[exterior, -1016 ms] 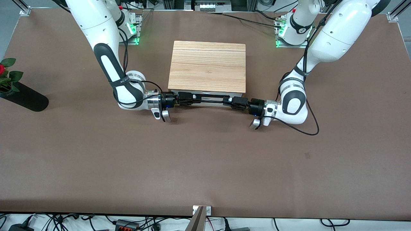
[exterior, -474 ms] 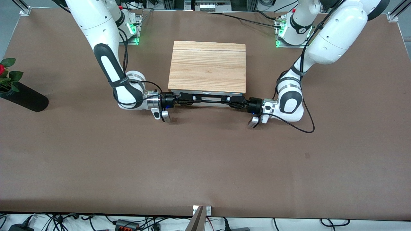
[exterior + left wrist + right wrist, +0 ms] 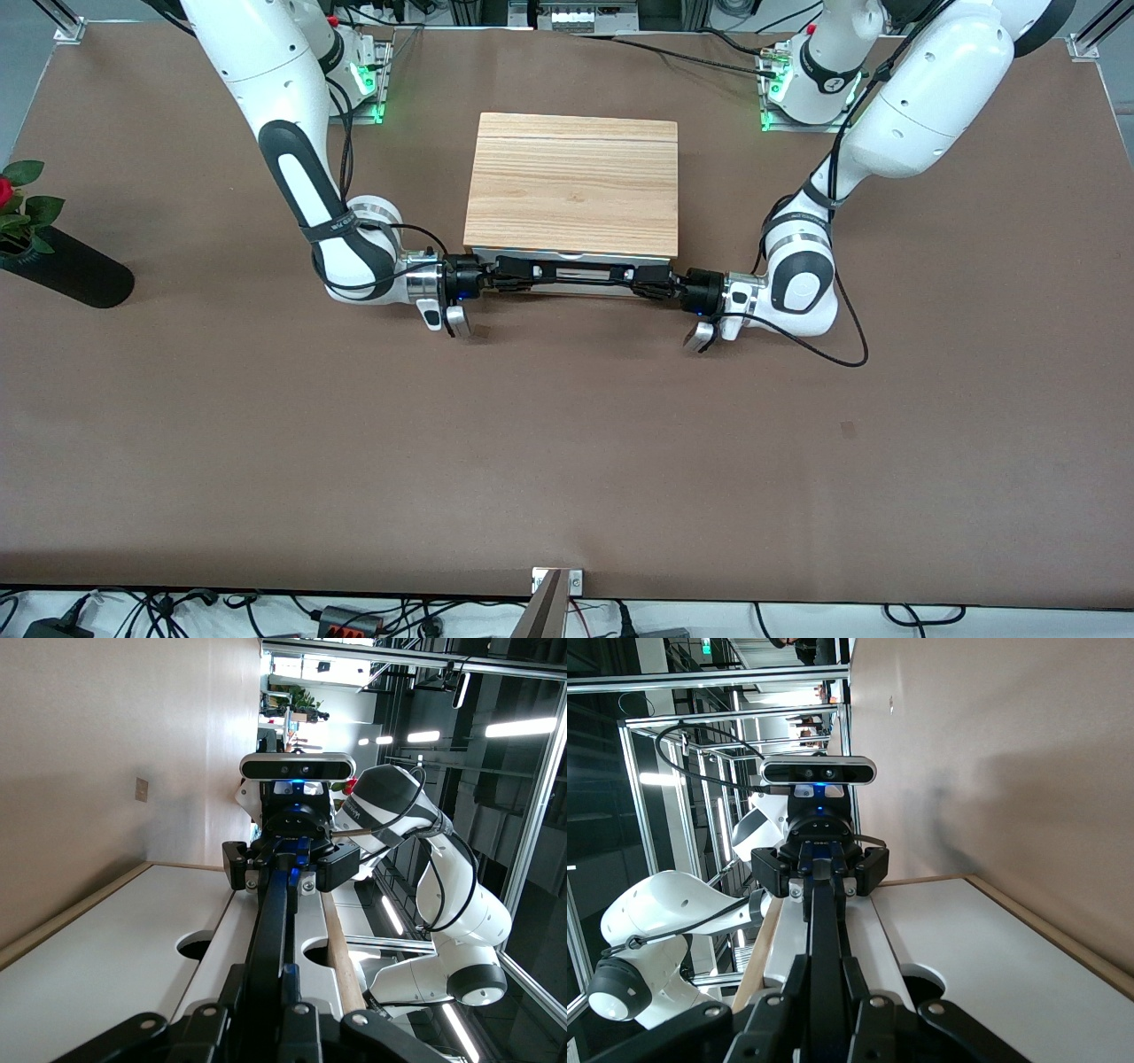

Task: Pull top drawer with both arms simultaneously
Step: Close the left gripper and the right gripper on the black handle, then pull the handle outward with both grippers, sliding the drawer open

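Front view: small light-wood cabinet (image 3: 571,184) sits upper centre of the frame on the brown tabletop (image 3: 567,443), its front facing the camera. The top drawer (image 3: 567,260) shows only as a thin white strip under the cabinet's top panel, barely out if at all. Its black wire handle (image 3: 576,270) runs flat across the frame, parallel to the drawer front.

Right gripper (image 3: 518,270) comes in from the frame's left onto one end of the handle; left gripper (image 3: 642,279) comes in from the frame's right onto the other end. Both are side-on, pointing at each other along the bar.

Wrist views look straight down the bar, each showing the other gripper at its end. Both sets of fingers look closed narrow on the handle (image 3: 270,930), (image 3: 819,930).

The key relation, as I judge it: the handle's long axis runs between the two grippers, so the pull must go crossways to it, toward the frame's bottom, both arms level or the drawer will skew. Neither arm is nearer.
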Motion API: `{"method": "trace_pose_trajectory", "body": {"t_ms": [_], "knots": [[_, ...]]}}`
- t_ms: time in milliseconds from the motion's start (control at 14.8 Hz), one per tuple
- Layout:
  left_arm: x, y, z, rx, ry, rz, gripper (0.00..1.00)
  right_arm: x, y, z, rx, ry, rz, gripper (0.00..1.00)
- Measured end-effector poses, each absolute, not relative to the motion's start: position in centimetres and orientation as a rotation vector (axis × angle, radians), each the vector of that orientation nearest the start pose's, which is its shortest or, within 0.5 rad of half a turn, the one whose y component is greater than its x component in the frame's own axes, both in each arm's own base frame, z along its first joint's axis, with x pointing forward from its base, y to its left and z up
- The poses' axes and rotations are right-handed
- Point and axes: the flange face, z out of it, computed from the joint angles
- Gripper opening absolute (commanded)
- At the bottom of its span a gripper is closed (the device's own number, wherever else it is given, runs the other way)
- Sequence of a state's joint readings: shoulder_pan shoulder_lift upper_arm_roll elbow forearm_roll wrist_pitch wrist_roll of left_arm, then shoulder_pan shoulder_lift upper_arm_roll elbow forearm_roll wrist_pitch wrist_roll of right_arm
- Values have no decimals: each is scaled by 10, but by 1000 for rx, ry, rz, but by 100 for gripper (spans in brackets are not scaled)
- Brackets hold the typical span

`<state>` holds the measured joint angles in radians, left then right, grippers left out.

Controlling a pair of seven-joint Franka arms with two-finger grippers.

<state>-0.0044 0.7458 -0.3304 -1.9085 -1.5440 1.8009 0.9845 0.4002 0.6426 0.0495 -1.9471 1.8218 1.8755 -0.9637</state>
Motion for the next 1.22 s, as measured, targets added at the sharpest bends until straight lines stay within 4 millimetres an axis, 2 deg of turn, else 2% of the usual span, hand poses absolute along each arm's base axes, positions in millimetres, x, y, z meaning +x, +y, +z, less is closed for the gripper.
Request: {"method": "trace_pose_trajectory", "body": {"t_ms": [406, 677, 1219], "knots": [[536, -268, 147, 1552, -49, -158, 13, 521, 328, 167, -1679, 10, 112, 0], [550, -264, 149, 1563, -46, -124, 12, 537, 332, 170, -1688, 22, 113, 0], [580, -244, 151, 1570, -32, -52, 12, 563, 351, 178, -1719, 56, 71, 0]]}}
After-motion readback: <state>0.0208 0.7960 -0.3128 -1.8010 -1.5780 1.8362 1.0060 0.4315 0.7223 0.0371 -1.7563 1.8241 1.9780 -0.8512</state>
